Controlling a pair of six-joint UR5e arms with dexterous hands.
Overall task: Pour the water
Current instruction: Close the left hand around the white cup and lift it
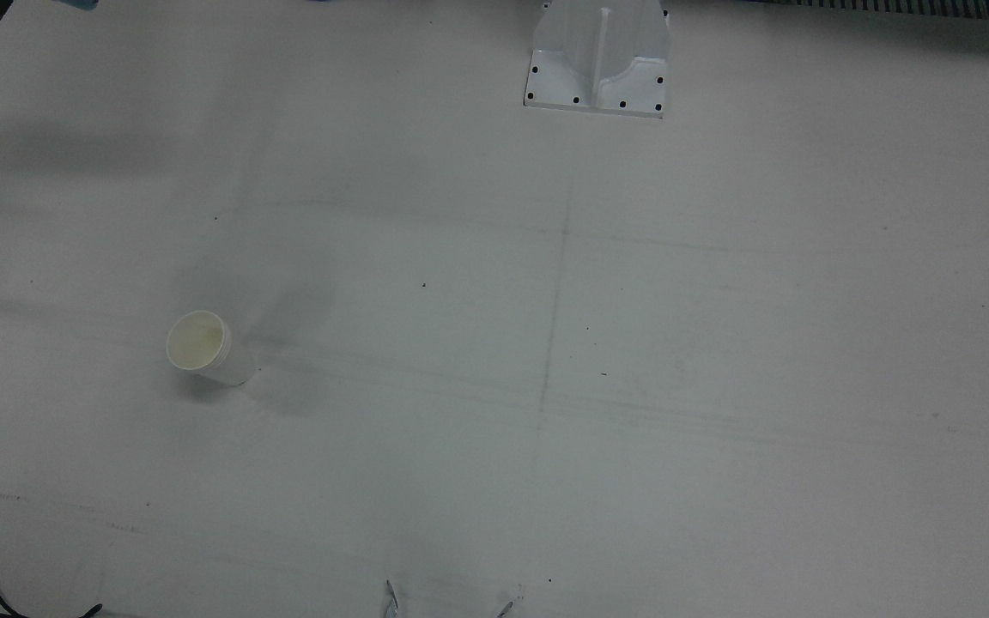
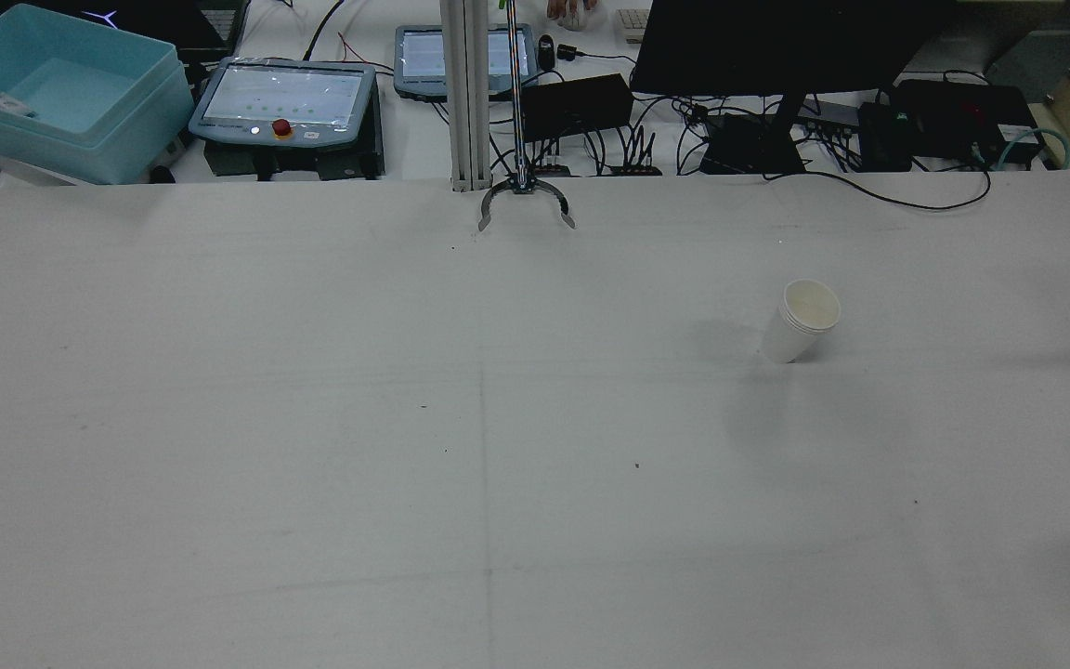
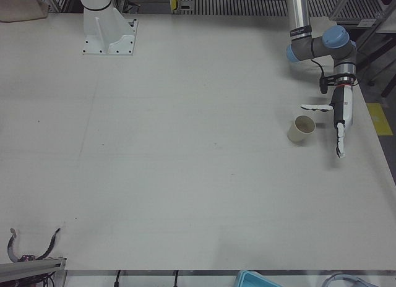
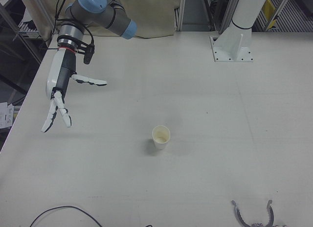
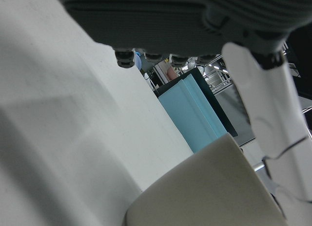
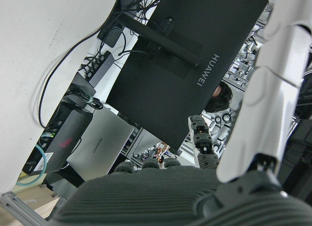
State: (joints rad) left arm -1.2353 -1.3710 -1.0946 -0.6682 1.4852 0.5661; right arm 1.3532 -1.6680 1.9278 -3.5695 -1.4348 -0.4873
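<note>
1. The left hand hangs over the table near its edge in the left-front view. Its fingers are stretched out and nearly level, the thumb stands out to the side, and it holds nothing.
2. The left-side cup stands upright just beside this hand. The thumb reaches over toward its rim, but I cannot tell whether it touches.
3. In the left hand view this cup fills the lower corner, cut off by the frame, so only a part of its wall shows. One white finger rises beside it, and a teal box shows behind, blurred.
4. The right hand hovers near the opposite table edge in the right-front view. Its fingers are spread apart and it grips nothing.
5. The right-side cup stands upright on the bare table, well apart from the right hand. The front and rear views show this cup too, on the robot's right half.
6. The inside of both cups looks pale. Whether there is water in them cannot be made out.
7. The front and rear views show no hand and not the left-side cup, which lie outside their frames.
8. The right hand view looks away from the table. It shows mostly the back of a black monitor, cables, and a part of a white finger.
</note>
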